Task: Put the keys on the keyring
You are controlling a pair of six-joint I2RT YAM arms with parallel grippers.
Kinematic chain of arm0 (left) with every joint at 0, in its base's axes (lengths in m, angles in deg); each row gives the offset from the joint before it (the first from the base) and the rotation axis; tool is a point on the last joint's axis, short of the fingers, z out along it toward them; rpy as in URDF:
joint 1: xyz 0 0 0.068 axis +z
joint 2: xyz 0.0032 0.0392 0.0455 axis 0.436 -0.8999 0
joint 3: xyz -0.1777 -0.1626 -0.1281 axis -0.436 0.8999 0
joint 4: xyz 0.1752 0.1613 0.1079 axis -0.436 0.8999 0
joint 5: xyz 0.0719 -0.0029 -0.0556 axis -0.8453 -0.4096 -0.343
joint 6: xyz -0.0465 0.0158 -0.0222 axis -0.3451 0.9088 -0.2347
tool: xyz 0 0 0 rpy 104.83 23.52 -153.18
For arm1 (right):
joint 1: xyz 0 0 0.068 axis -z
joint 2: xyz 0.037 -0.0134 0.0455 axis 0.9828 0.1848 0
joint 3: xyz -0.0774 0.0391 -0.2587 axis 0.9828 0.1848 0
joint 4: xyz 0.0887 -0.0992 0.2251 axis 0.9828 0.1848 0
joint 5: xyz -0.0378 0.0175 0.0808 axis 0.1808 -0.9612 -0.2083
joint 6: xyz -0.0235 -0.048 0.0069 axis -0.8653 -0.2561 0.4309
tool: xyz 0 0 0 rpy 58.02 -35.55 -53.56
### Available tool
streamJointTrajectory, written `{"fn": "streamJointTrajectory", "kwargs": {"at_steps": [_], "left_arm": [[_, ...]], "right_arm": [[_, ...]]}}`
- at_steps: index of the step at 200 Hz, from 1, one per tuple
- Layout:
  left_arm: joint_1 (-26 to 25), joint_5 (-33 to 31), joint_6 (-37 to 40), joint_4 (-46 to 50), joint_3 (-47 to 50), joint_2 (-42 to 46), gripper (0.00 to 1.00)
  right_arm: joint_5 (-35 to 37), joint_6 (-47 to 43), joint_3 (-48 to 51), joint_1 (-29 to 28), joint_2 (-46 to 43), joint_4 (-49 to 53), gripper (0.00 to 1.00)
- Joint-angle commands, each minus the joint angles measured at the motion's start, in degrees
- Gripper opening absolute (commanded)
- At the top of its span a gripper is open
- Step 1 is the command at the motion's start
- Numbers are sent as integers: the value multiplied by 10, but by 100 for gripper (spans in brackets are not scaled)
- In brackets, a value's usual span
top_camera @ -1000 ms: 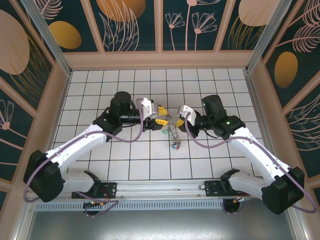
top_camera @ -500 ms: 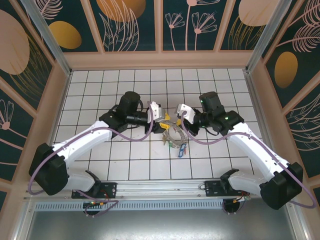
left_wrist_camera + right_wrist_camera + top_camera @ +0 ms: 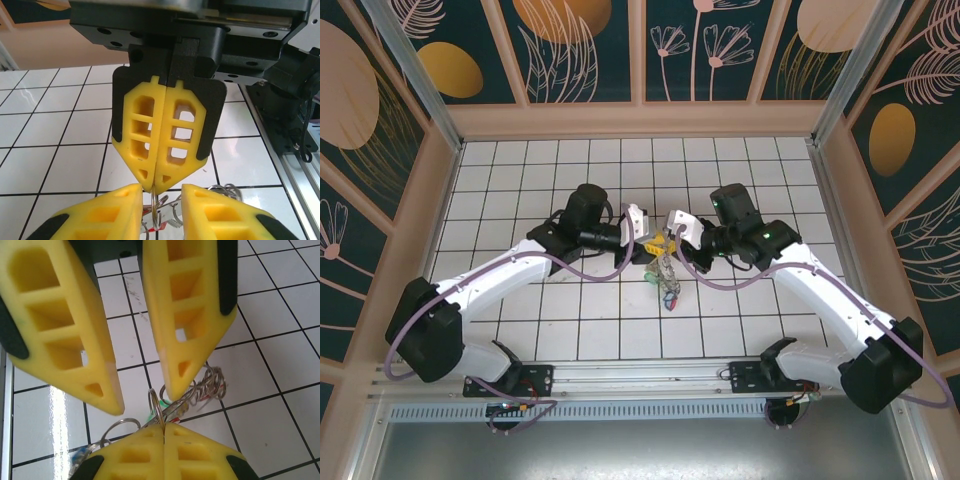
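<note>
A bundle of silver rings and small keys [image 3: 666,276] hangs between my two grippers above the tiled floor, its coloured tags [image 3: 670,295] at the low end. My right gripper [image 3: 164,427] is shut on a thin silver split ring [image 3: 156,402] that stands upright out of its tips. My left gripper [image 3: 161,190] faces it tip to tip, open, one finger on each side of that ring [image 3: 155,207] without pinching it. The coiled, chain-like keyring [image 3: 212,382] trails behind the left gripper's finger. A green tag [image 3: 152,415] and a blue tag [image 3: 77,460] show below.
White tiled floor [image 3: 570,310] lies all around, closed in by wooden walls [image 3: 640,120]. A metal rail [image 3: 640,380] carrying both arm bases runs along the near edge. Both arms [image 3: 520,270] reach inward and meet at the centre.
The left gripper has drawn closer to the right one until their tips meet over the centre. The left jaws have narrowed around the split ring. The bundle now hangs straighter beneath them.
</note>
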Motion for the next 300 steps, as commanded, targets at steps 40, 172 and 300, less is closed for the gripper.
{"fn": "streamJointTrajectory", "kwargs": {"at_steps": [40,172,300], "left_arm": [[-4,6,33,25,-14,-9,26],[-5,-23,46,45,-28,-19,20],[3,58,-9,-114,30,32,0]], "right_arm": [[-12,5,-30,-4,2,-36,0],[-28,10,-29,-4,-3,-49,0],[-98,11,15,45,-63,-29,20]]}}
